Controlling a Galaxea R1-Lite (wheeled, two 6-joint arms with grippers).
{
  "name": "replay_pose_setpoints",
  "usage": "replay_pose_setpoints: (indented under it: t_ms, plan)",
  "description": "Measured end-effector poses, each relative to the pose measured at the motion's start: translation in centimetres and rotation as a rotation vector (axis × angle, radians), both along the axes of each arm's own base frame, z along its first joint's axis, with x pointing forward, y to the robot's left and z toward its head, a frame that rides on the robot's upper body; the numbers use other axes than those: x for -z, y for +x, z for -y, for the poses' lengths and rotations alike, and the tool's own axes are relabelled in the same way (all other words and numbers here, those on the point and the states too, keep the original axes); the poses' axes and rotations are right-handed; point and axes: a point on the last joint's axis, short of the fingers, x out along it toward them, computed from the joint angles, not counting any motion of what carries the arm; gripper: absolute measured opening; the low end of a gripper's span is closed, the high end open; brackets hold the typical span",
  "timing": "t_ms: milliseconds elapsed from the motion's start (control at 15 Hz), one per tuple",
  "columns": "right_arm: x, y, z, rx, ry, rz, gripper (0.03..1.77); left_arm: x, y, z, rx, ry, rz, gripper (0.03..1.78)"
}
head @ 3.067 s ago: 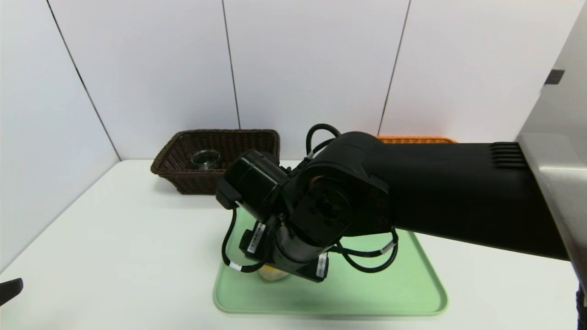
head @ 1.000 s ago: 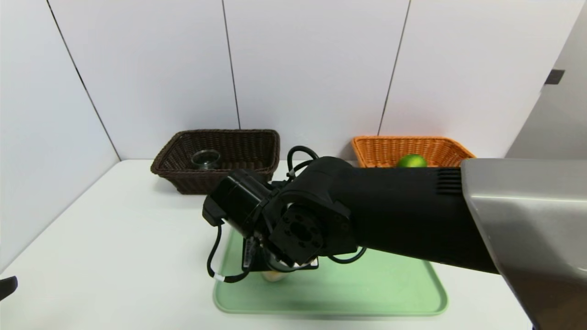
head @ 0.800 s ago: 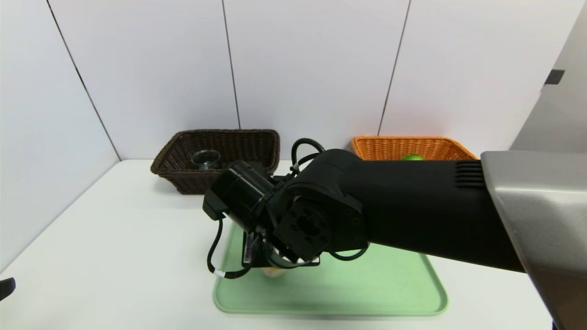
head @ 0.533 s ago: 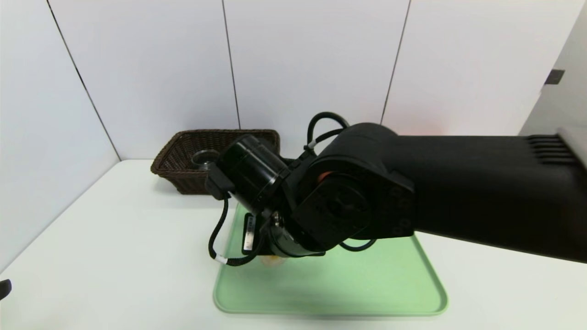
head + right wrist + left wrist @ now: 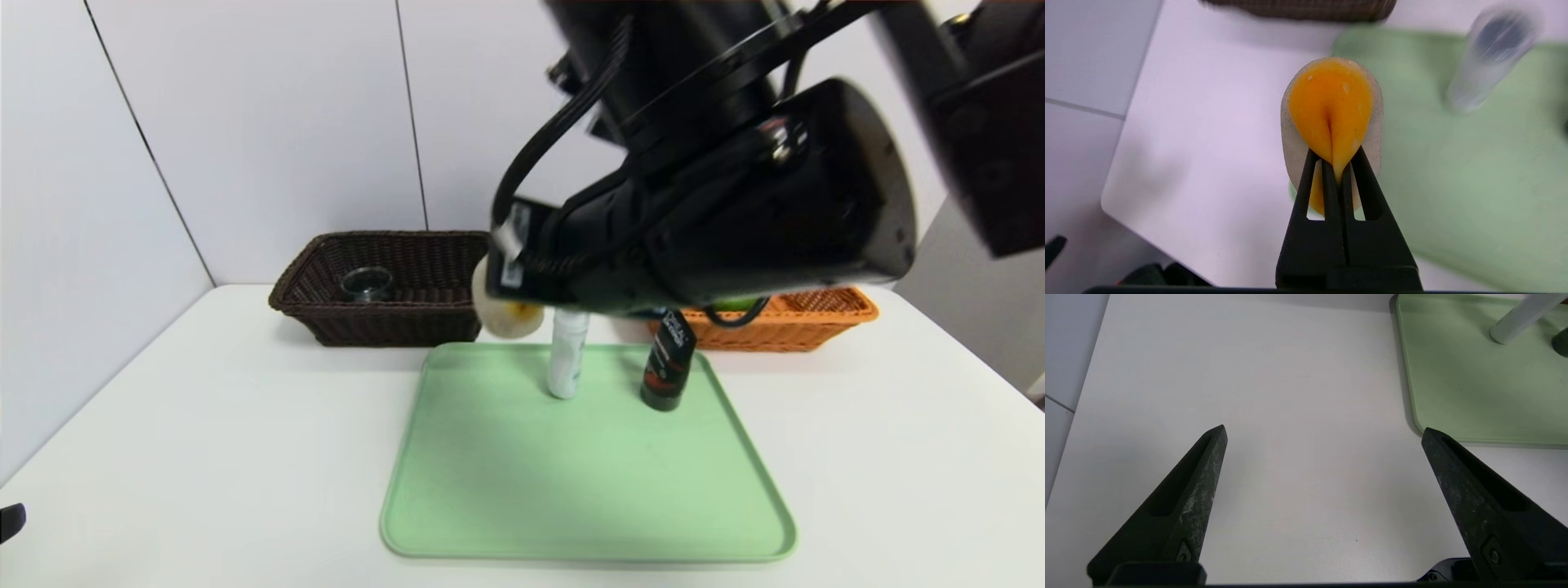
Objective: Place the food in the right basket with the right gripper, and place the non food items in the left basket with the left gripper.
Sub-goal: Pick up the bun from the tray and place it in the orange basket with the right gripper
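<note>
Right gripper [image 5: 1336,163] is raised high above the green tray [image 5: 588,490], its black wrist and arm filling the upper right of the head view and slanting down toward the left; its two thin fingers [image 5: 1312,179] are clamped hard on a fried egg [image 5: 1331,122], pinching the soft piece so that the orange yolk folds into a crease between them. In the head view the egg [image 5: 506,314] shows as a pale lump at the tip of the gripper, in the air over the far edge of the tray, near the brown basket [image 5: 384,286]. Left gripper [image 5: 1323,430] hangs low over the bare white table [image 5: 1290,396] beside the tray's left edge [image 5: 1408,375], its fingers [image 5: 1200,477] spread wide and holding nothing. On the far part of the tray stand a white tube [image 5: 567,351] and a dark bottle [image 5: 668,359], both upright, apart from each other. The brown basket holds a small glass jar [image 5: 366,283]; the orange basket [image 5: 784,318] lies behind the tray at the right, largely hidden by the right arm, with something green just showing inside. Egg hangs on edge, its long axis running out in line with the fingers, its rounded end pointing away from the gripper
</note>
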Motion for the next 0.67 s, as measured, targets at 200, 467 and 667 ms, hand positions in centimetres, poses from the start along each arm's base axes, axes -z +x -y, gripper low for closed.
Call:
replay_pose_setpoints:
  t_ms: [200, 467, 667]
  plan:
    - [-2.8, 2.5, 5.1, 0.078, -0.002, 0.133, 0.06, 0.0, 0.1, 0.0, 0.009, 0.009, -0.005, 1.69]
    - [-4.0, 6.2, 12.1, 0.244, 0.007, 0.159, 0.06, 0.0, 0.2, 0.1, 0.017, 0.021, -0.006, 1.69]
    - [-3.0, 9.5, 16.4, 0.407, -0.002, 0.124, 0.06, 0.0, 0.2, 0.1, 0.017, 0.021, -0.006, 1.69]
